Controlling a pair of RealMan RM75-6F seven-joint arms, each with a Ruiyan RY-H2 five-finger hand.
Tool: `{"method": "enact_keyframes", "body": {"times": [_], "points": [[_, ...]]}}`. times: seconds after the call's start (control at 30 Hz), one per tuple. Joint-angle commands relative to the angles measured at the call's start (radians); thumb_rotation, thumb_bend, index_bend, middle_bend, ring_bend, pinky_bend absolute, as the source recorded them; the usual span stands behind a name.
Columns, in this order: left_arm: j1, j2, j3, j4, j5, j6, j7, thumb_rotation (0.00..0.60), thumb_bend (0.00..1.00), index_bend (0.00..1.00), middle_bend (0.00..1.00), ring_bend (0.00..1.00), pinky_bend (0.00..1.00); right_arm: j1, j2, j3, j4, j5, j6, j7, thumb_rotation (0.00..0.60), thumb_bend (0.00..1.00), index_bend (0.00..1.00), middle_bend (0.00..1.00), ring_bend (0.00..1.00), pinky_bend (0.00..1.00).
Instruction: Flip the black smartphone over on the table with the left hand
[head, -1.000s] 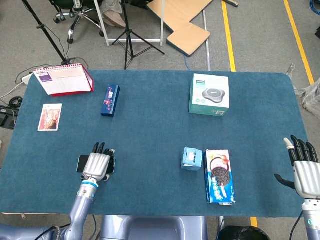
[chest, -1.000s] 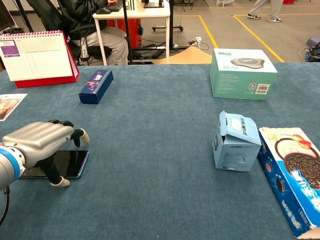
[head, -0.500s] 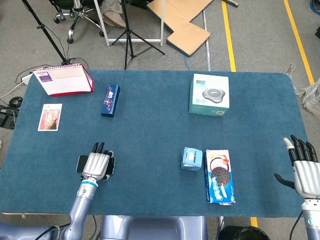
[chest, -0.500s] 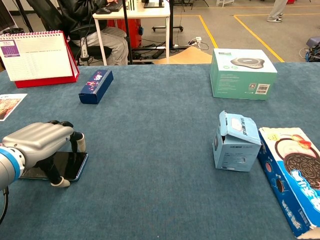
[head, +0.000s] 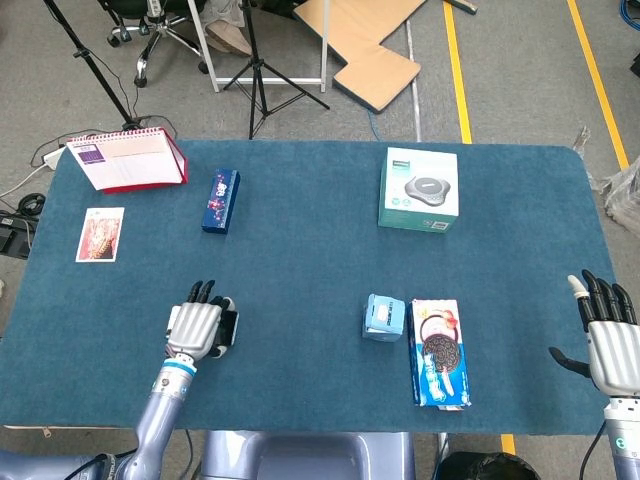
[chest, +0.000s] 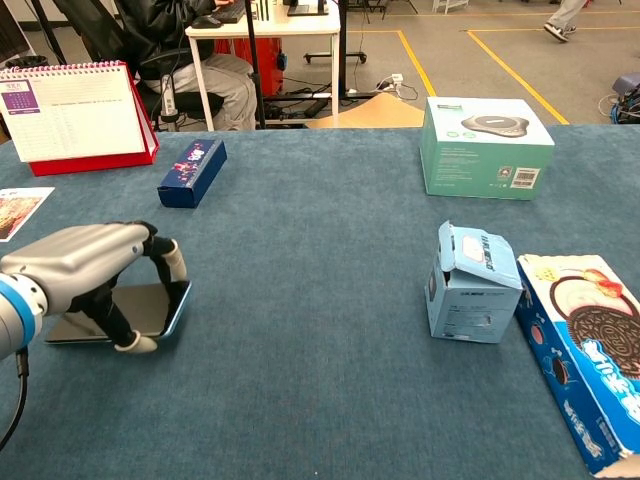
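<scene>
The black smartphone (chest: 150, 306) lies at the front left of the blue table (chest: 320, 230), its right short edge lifted off the cloth so it stands tilted. My left hand (chest: 85, 264) arches over it, fingers (chest: 174, 262) hooked on the raised edge and thumb (chest: 134, 343) pressed at the near edge. From the head view my left hand (head: 195, 330) covers most of the smartphone (head: 231, 327), leaving only a dark sliver at its right. My right hand (head: 610, 338) hangs off the table's front right corner with fingers spread and nothing in it.
A red desk calendar (chest: 75, 115), a photo card (chest: 20, 210) and a dark blue box (chest: 192, 158) lie behind the left hand. A teal box (chest: 487, 145), a small light-blue carton (chest: 472, 283) and an Oreo pack (chest: 580, 345) occupy the right side.
The phone lay flat under my left hand; now its right edge is lifted and it tilts up, with the hand shifted slightly right. The right hand has not moved.
</scene>
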Motion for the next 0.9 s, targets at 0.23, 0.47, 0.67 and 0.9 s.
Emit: {"method": "enact_keyframes", "body": {"times": [0.23,0.47,0.67,0.9], "points": [[0.049,0.073,-0.031,-0.075,0.2,-0.012,-0.38,0.6,0.18,0.36,0.38,0.0,0.0,0.0,0.0,-0.001,-0.002,-0.001,0.001,-0.003,0.6,0.0,0.0,0.0,0.0,0.0],[0.082,0.101,-0.057,-0.078,0.297,-0.03,-0.718,0.6,0.18,0.36,0.39,0.0,0.0,0.0,0.0,-0.001,-0.004,-0.002,0.001,-0.007,0.6,0.0,0.0,0.0,0.0,0.0],[0.1,0.112,-0.058,-0.034,0.366,-0.061,-1.024,0.6,0.18,0.36,0.39,0.0,0.0,0.001,-0.001,-0.002,-0.005,-0.004,0.001,-0.009,0.6,0.0,0.0,0.0,0.0,0.0],[0.105,0.098,-0.039,0.073,0.442,-0.1,-1.348,0.6,0.2,0.36,0.39,0.0,0.0,0.002,-0.002,-0.003,-0.004,-0.004,-0.001,-0.013,0.6,0.0,0.0,0.0,0.0,0.0]]}}
